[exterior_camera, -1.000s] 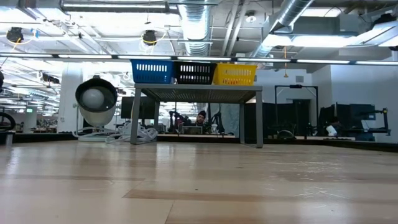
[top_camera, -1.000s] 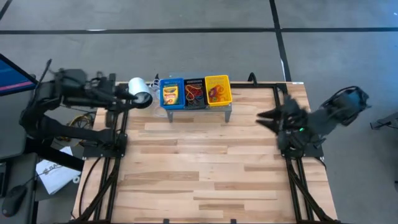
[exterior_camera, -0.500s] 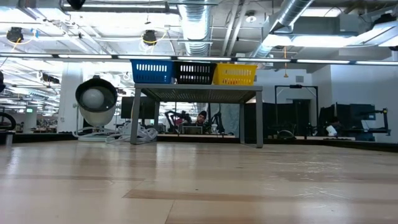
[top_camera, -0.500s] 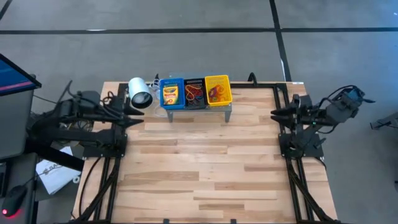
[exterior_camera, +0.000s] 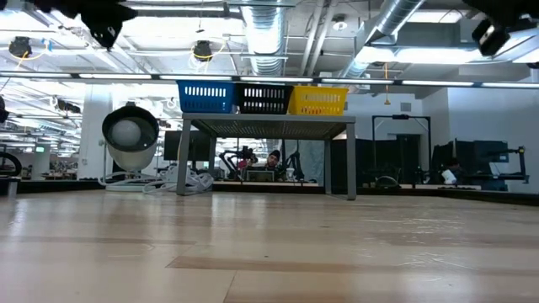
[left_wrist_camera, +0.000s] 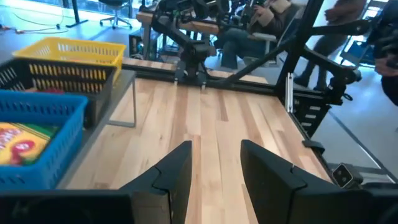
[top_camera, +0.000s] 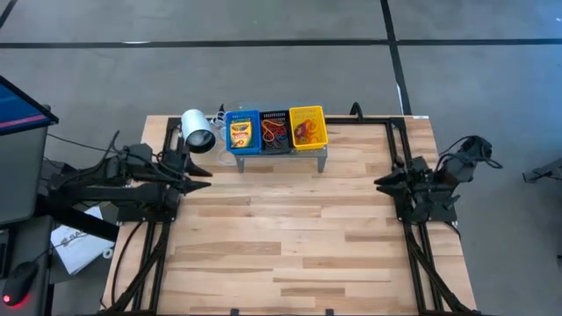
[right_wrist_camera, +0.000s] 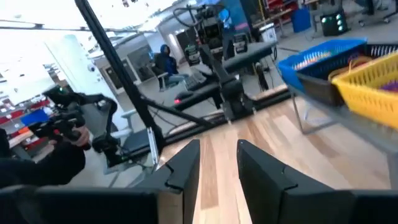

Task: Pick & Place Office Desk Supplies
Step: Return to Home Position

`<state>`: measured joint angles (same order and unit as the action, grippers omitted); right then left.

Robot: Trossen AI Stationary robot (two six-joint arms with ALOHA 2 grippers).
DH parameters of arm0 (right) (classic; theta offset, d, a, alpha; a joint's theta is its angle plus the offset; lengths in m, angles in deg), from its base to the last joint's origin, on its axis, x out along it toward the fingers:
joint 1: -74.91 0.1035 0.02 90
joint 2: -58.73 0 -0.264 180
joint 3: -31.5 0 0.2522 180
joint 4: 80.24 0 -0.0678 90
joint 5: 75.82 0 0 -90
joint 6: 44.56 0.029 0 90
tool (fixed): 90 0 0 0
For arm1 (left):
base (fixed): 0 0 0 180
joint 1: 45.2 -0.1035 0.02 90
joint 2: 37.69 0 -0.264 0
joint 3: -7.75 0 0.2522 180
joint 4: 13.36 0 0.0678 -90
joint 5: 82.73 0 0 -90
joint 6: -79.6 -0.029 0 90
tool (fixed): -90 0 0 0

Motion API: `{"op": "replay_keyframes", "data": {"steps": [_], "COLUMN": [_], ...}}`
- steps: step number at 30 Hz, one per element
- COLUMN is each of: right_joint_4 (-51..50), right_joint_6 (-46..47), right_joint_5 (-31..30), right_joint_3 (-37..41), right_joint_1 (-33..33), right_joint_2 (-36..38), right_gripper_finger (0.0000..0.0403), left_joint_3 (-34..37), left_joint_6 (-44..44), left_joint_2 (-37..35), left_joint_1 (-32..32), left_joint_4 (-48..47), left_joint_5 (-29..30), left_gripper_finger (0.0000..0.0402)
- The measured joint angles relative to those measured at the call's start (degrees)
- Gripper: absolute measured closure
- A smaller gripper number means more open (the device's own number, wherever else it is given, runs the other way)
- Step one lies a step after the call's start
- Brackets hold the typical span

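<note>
Where it lies, the crayon box [top_camera: 240, 133] shows yellow-green.

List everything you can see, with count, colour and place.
table: one, light wood.
shelf: one, grey, table's far edge.
blue bin: one, shelf's left end.
black bin: one, shelf's middle.
yellow bin: one, shelf's right end.
crayon box: one, yellow-green, in blue bin.
rubber bands: several, orange and red, in black bin.
round device: one, white, left of shelf.
people: several, room beyond table.
left hand: open, table's left edge.
right hand: open, table's right edge.
</note>
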<state>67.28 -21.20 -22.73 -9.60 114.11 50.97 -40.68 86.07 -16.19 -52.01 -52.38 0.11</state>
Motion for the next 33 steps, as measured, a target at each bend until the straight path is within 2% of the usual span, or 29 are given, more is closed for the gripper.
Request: {"op": "replay_keyframes", "data": {"steps": [6, 11, 14, 21, 24, 33], "right_joint_4": [4.37, 6.61, 10.38, 18.92, 19.31, 21.28], "right_joint_6": [0.52, -0.57, -2.76, -6.55, -6.87, -8.82], "right_joint_5": [2.3, 4.08, 6.35, 9.21, 10.01, 12.64], "right_joint_3": [5.4, 8.65, 11.6, 18.15, 19.61, 23.56], "right_joint_1": [0.0, 0.0, 0.0, 0.0, 0.0, -0.69], "right_joint_2": [1.26, 1.04, 1.02, 1.06, 1.04, 2.84], "right_gripper_finger": [0.03, 0.03, 0.03, 0.0304, 0.0312, 0.0346], "left_joint_3": [6.83, 12.5, 15.34, 18.63, 19.32, 23.62], "left_joint_6": [1.37, 1.41, 1.52, 1.41, 0.81, -0.22], "left_joint_2": [-0.4, -0.54, -0.51, -0.54, -0.87, -2.48], "left_joint_1": [0.0, 0.0, 0.0, 0.0, 0.0, 0.0], "left_joint_4": [7.95, 18.24, 21.38, 24.42, 25.54, 26.44], "left_joint_5": [-1.31, -5.77, -6.63, -8.92, -11.15, -11.32], "left_gripper_finger": [0.027, 0.027, 0.027, 0.027, 0.027, 0.027]}}
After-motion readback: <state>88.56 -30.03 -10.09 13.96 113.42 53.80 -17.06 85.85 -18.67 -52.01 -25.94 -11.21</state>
